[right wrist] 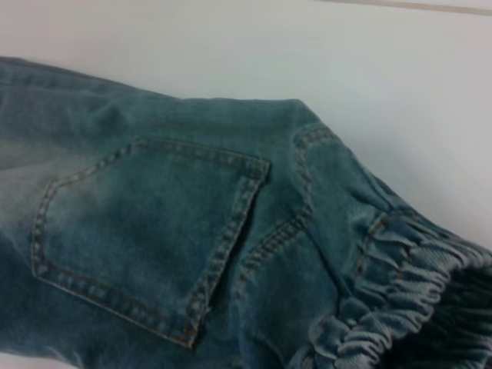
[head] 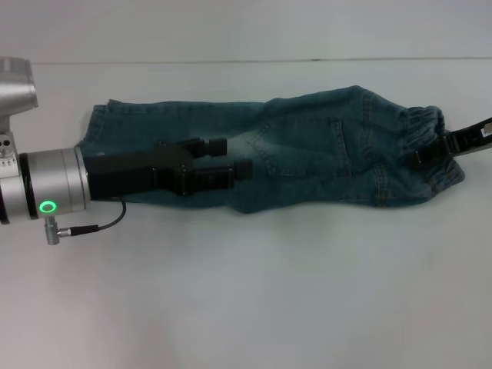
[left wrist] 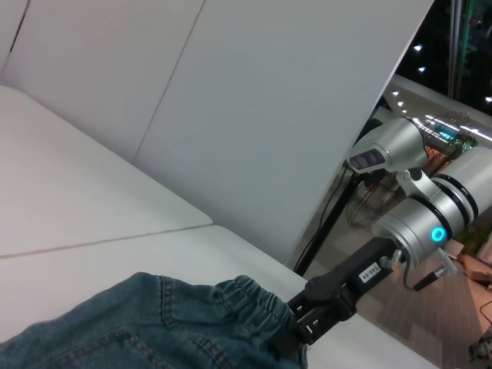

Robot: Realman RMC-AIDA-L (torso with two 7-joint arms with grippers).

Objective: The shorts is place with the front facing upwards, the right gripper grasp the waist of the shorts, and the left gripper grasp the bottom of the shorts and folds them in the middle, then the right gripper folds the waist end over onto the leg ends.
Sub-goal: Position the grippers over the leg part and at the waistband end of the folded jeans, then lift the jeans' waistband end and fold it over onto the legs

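Observation:
The blue denim shorts [head: 307,154] lie folded lengthwise across the white table [head: 269,292], with the leg ends [head: 104,131] to the left and the elastic waist [head: 423,127] to the right. My left gripper [head: 231,157] stands open over the middle of the shorts, holding nothing. My right gripper [head: 427,156] is at the waist end, closing on the gathered waistband. The left wrist view shows the right gripper [left wrist: 304,330] closing on the waistband [left wrist: 246,307]. In the right wrist view a back pocket [right wrist: 154,231] and the waistband [right wrist: 400,307] fill the picture.
The left arm's silver wrist with a green ring light [head: 48,206] and a cable reaches in from the left. A white wall panel [left wrist: 269,115] stands behind the table's far edge. Bare table [head: 269,292] lies in front of the shorts.

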